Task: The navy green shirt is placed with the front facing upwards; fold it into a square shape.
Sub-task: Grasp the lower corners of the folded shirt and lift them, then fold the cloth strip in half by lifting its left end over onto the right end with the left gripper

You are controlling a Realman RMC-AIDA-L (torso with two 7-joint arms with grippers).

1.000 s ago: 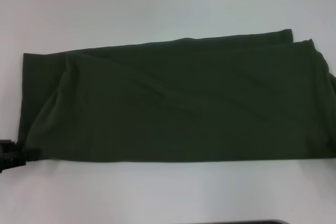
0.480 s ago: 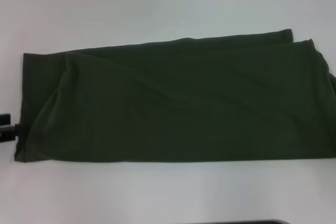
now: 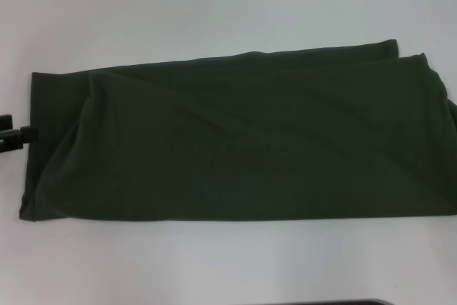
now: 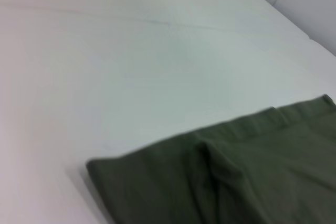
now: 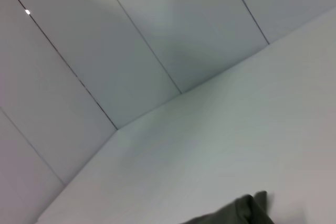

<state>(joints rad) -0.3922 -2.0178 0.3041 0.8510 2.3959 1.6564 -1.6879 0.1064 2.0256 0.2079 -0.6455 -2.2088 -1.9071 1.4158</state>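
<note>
On the white table (image 3: 214, 5), a dark navy-green cotton shirt (image 3: 243, 144) lies folded into a long band.
At its left edge sits the left gripper (image 3: 13, 138); whether clenched or released, I cannot tell.

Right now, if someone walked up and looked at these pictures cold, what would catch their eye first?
The navy green shirt dominates: a long dark band folded lengthwise, lying flat across the white table from the robot's left to its right edge of view. Next, the left gripper, a small black shape at the shirt's left end. The right gripper is out of sight.
</note>
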